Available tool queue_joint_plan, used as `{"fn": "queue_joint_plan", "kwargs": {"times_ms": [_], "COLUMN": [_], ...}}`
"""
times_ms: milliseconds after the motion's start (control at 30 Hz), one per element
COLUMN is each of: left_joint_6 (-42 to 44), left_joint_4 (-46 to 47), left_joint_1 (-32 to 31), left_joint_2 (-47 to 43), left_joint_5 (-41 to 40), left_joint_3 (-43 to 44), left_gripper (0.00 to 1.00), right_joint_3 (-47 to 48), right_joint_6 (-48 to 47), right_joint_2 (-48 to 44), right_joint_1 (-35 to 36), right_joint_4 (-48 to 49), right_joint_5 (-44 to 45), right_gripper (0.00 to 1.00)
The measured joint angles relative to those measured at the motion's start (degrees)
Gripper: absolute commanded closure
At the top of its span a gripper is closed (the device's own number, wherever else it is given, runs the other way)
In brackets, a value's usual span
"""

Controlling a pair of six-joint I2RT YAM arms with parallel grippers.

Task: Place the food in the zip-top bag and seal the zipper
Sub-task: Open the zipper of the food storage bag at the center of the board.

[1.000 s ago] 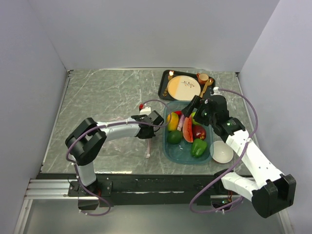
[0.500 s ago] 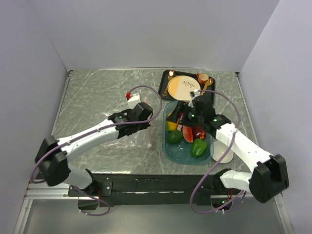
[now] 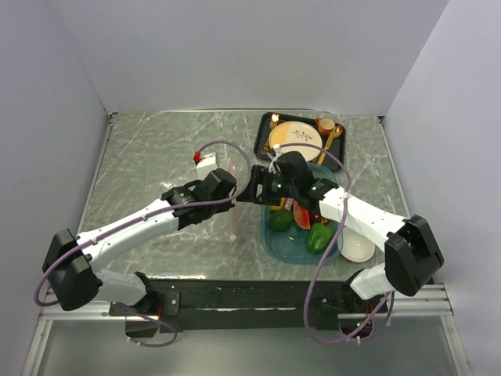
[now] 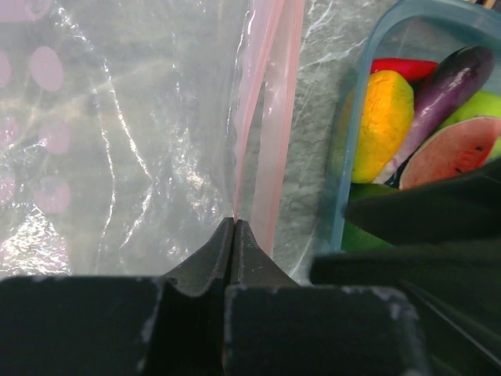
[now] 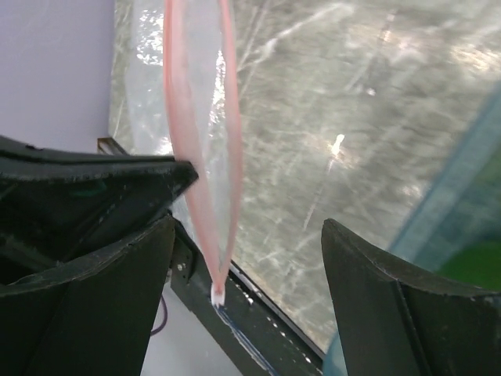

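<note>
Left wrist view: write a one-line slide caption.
Left gripper pinches the bag's pink zipper beside the teal tray of toy food.

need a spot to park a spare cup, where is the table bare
Bare: the far-left table, from its left edge to the zip-top bag, and a narrow strip right of the black tray. Crowded: mid-table, where the left gripper pinches the bag and the open right gripper straddles its mouth, beside the teal tray.
</note>
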Motion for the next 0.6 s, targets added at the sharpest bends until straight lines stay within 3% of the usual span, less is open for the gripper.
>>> {"fn": "queue_joint_plan", "kwargs": {"times_ms": [133, 467, 600], "left_joint_6": [0.04, 0.17, 0.5], "left_joint_4": [0.02, 0.09, 0.07], "left_joint_1": [0.0, -0.11, -0.09], "left_joint_2": [-1.42, -5.38, -5.79], "left_joint_5": [0.04, 1.68, 2.23], "left_joint_3": [0.0, -2.19, -2.56], "left_gripper": [0.99, 0.99, 0.99], "right_joint_3": [1.6, 4.59, 6.67], "right_joint_6": [0.59, 0.98, 0.81], "right_joint_2": [3.26, 8.92, 10.27], "right_joint_1": [0.76, 0.94, 0.94], "right_joint_4": [1.7, 2.64, 3.89], "right_joint_5": [-0.02, -1.36, -2.47], "right_gripper": [0.21, 0.4, 0.42]}}
